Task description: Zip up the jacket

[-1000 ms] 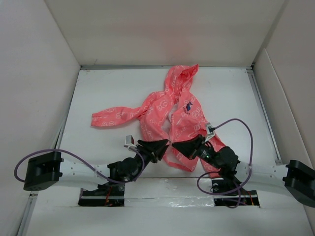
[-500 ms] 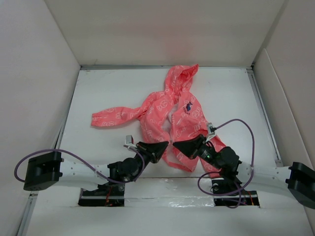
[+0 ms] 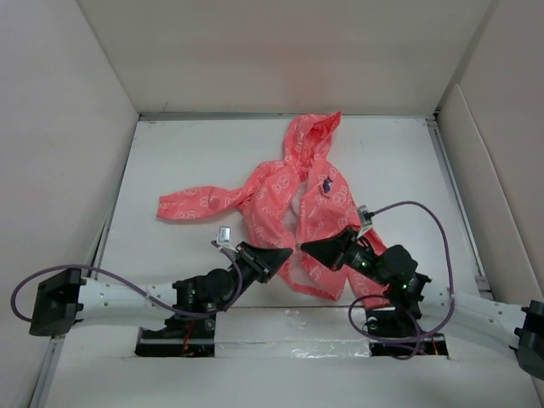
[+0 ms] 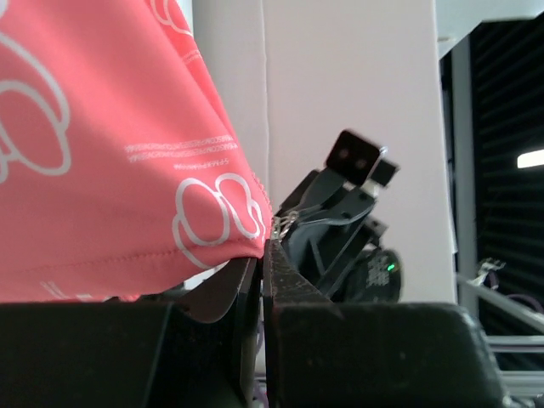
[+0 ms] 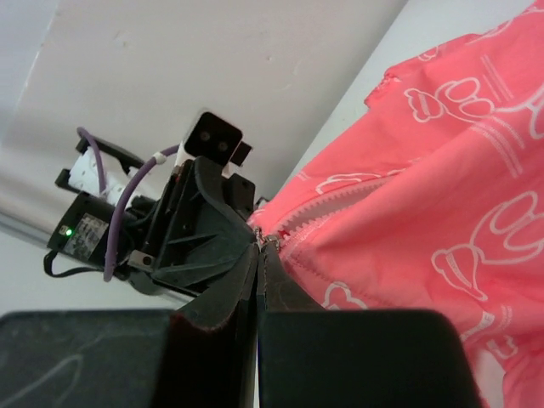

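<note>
Coral-pink fabric marks the jacket (image 3: 293, 195), which lies spread on the white table (image 3: 187, 153) with its hood pointing away from the arm bases and its front open. At the jacket's bottom hem your left gripper (image 3: 283, 253) pinches one front corner. Your right gripper (image 3: 308, 247) pinches the other beside the zipper teeth (image 5: 327, 206), the tips nearly meeting.

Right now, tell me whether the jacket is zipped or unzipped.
Unzipped. The jacket lies with its front edges apart, white lining showing between them; the left gripper and right gripper each pinch a bottom corner.
</note>
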`<state>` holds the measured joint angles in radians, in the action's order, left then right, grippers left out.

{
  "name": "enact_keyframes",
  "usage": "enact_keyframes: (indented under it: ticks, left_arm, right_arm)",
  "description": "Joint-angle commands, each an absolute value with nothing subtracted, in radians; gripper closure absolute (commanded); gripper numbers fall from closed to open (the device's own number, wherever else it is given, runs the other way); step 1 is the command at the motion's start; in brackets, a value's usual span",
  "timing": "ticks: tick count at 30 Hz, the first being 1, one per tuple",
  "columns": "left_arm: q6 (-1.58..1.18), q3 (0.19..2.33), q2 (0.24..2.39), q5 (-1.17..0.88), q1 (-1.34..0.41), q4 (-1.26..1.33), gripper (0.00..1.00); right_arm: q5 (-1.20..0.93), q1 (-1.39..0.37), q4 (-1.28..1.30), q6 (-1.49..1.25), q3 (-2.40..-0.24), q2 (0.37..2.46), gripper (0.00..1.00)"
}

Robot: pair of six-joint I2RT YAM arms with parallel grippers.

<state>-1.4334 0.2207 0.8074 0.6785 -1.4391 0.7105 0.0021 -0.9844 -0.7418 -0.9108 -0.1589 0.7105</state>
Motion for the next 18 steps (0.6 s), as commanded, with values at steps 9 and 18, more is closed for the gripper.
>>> enact_keyframes:
  ticks: [9,18]
  left_arm:
    - [-1.292,0.301,0.956,0.468,-1.488,0.445,1.00]
    - [-1.275,0.356,0.893,0.560,-1.562,0.233,1.00]
  right_arm:
    - [-0.426,-0.608,-0.847,-1.084,-0.347,0.918,1.00]
    - [-0.525,-0.425,-0.965,-1.068,-0.533,1.196,1.00]
